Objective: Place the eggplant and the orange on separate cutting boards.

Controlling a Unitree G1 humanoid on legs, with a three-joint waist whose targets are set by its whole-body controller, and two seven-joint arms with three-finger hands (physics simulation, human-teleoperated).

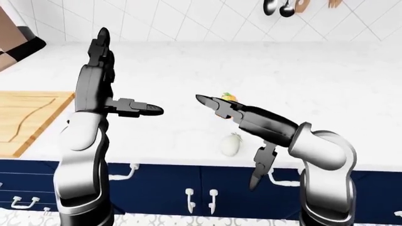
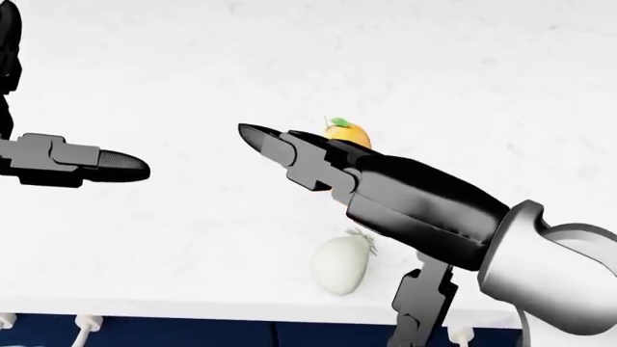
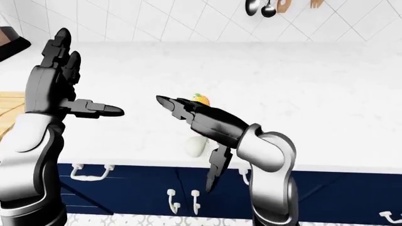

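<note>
We see the orange (image 2: 347, 134) on the white counter (image 2: 463, 65), mostly hidden behind the right hand (image 2: 318, 168) in the head view; only its top w/ a small green leaf shows above the knuckles, and we can't tell if the hand touches it. The pale, egg-shaped eggplant (image 2: 339, 266) lies near the counter's bottom edge in that view, just below the right forearm and apart from the fingers. The orange is bright orange and round; the eggplant is off-white w/ a wispy stem at its upper right. The right hand is unclenched and holds nothing: two fingers stretch flat toward the view's left, while the third hangs down past the counter edge in front of the navy cabinets (image 1: 188, 183). The left hand (image 1: 103, 77) is raised, well apart from both items, also spread and empty: fingers pointing up, thumb (image 1: 141, 108) sticking out sideways toward the right hand. In the left-eye view a wooden cutting board (image 1: 28, 120) lies at the counter's left end, far from the orange and eggplant.
</note>
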